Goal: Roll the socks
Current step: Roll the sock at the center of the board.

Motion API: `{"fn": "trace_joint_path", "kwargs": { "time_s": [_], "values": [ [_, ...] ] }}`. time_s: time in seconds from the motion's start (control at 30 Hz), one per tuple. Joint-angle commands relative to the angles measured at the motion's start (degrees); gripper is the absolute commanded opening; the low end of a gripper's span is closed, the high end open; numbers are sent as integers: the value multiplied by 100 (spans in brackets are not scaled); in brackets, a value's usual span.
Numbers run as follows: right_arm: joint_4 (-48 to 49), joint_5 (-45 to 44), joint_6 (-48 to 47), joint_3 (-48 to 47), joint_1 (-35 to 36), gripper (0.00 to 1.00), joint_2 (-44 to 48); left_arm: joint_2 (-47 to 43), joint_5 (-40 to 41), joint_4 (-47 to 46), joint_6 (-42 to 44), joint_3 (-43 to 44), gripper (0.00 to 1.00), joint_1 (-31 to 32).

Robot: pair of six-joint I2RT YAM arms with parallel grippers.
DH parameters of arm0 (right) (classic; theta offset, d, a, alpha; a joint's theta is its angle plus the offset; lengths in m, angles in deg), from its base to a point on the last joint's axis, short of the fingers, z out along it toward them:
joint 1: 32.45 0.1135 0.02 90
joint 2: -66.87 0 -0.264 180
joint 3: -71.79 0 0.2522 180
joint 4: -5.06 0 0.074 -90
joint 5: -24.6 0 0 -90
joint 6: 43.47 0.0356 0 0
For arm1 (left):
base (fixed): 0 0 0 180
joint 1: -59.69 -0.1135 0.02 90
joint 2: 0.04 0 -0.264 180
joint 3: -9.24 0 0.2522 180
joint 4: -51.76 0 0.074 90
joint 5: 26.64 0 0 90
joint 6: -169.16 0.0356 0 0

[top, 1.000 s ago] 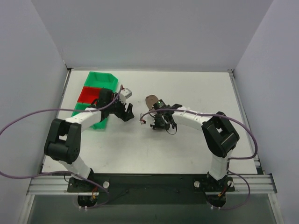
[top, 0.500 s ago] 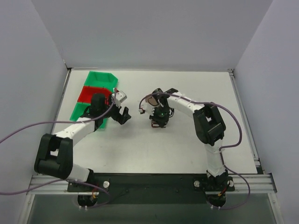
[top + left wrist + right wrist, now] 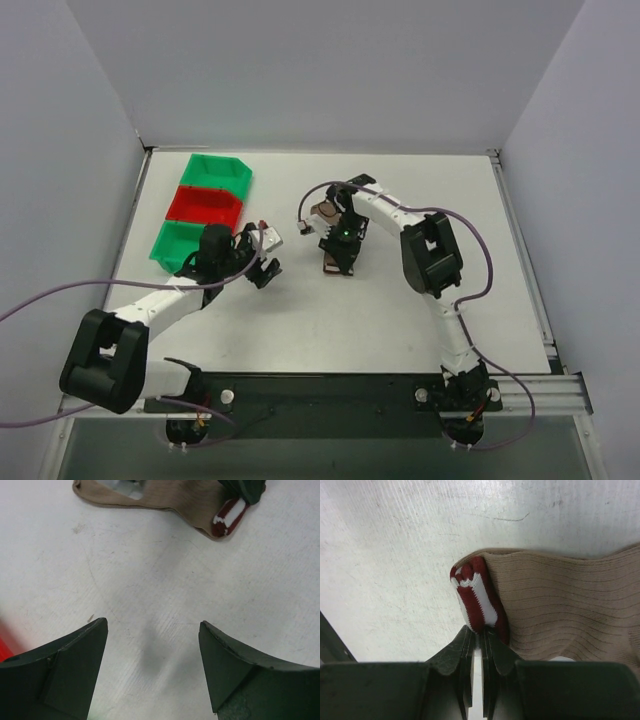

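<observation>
The tan-brown sock [image 3: 322, 212] lies on the white table, its maroon cuff [image 3: 477, 600] with white stripes folded over at the near end. My right gripper [image 3: 481, 630] is shut on that cuff, pinching it at the fingertips; from above the right gripper [image 3: 338, 258] reaches down over the sock. My left gripper [image 3: 152, 625] is open over bare table with nothing between its fingers. It hangs to the left of the sock [image 3: 170, 497], apart from it. Seen from above, the left gripper [image 3: 268, 268] sits just right of the bins.
Three small bins stand in a row at the far left: a green bin [image 3: 218, 172], a red bin [image 3: 205, 203] and another green bin [image 3: 175, 242]. Grey walls close in the table. A purple cable [image 3: 470, 250] loops from the right arm.
My left arm has pulled back toward the near side, away from the sock. The right arm has turned in place over the sock, its gripper still shut on the cuff.
</observation>
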Motion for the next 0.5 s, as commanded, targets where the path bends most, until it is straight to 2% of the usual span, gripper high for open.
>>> {"fn": "trace_joint_path", "kwargs": {
  "time_s": [0.0,0.27,0.47],
  "values": [
    [-940,357,109,-404,-26,0,-540,-306,646,-649,837,-343,82,736],
    [-1353,639,267,-923,-167,0,-927,-87,1481,-940,1408,-405,82,1537],
    [-1547,586,294,-1126,-158,0,-1112,537,2623,-1450,2269,-291,85,2645]
  ]
}}
